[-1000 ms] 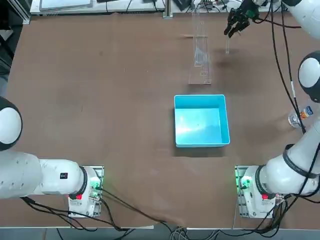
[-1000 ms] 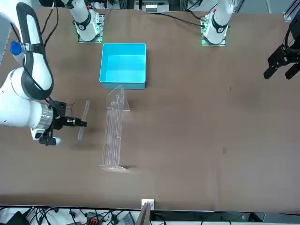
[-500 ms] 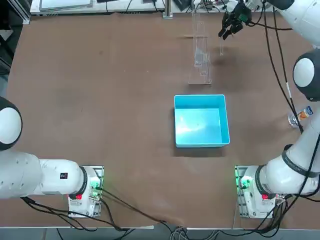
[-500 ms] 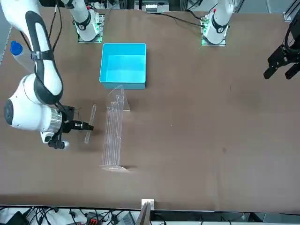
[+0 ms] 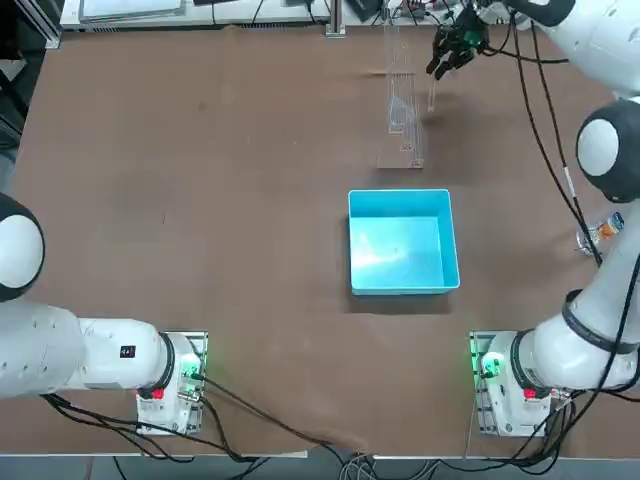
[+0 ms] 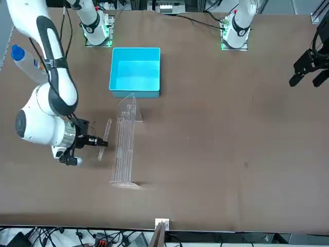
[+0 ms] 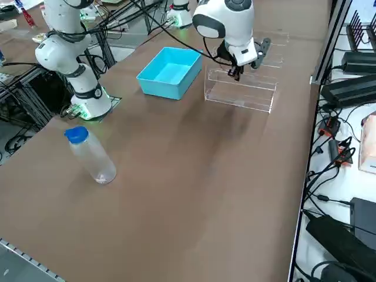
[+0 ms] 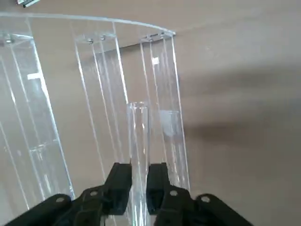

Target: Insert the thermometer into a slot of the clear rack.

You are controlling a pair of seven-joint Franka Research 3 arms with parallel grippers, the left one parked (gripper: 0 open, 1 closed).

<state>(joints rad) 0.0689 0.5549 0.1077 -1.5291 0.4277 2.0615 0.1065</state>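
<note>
Fingers [image 8: 118, 181] clamping thermometer [image 8: 138, 141] beside clear rack [image 8: 94, 94]

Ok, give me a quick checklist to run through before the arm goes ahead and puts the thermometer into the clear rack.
1. Grip: the right claw is shut on the thin clear glass thermometer: ok.
2. Position: the claw is beside the long transparent acrylic rack, on the side towards the right arm, not yet over it: not ok.
3. Thermometer lined up with a slot: cannot tell.
4. Rack standing upright on the brown table: ok.
5. Open light-blue square box apart from the rack, out of the path: ok.
6. Clear bottle with blue cap far from the rack: ok.
</note>
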